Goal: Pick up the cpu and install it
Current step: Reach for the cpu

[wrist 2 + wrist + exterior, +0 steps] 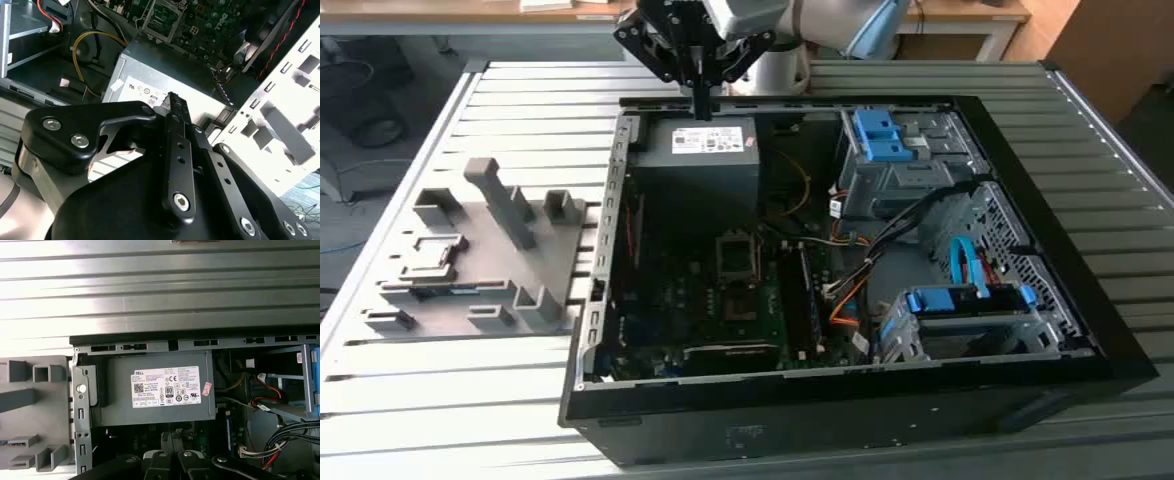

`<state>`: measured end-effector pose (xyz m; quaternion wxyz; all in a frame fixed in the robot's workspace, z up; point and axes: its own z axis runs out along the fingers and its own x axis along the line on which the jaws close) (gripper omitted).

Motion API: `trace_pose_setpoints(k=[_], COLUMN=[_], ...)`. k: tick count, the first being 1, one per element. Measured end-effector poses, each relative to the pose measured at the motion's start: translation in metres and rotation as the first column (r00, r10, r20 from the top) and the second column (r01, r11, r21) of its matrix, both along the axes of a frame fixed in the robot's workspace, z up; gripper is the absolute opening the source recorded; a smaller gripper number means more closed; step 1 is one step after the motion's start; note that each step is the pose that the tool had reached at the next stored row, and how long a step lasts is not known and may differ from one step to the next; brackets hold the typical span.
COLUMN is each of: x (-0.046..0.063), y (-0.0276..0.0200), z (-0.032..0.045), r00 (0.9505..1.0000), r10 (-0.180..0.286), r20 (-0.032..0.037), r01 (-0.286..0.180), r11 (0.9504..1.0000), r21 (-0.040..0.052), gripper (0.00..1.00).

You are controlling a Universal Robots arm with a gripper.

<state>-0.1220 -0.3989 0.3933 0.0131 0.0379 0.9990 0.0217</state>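
Cpu (438,256): we see it sitting in the grey fixture (550,262), well away from the PSU (700,168), twd the exterior view's left. Gripper (703,112) hangs just above the PSU's label end, clenched, nothing in it.

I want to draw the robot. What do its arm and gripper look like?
The gripper is black, made of flat jointed bars with round silver screws and two thin straight fingers. The arm is silvery grey with a light blue cap.
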Motion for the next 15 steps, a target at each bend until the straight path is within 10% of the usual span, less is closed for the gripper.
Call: trace_pose_setpoints(k=[7, 15], x=[-0.002, -0.036], y=[0.0000, 0.0000], z=[0.0000, 0.0000], r00=[1.0000, 1.0000], r10=[0.000, 0.000], r20=[0.0002, 0.0087], r01=[0.000, 0.000], r11=[1.0000, 1.0000], r21=[0.0000, 0.0001], gripper=[0.10, 0.10])
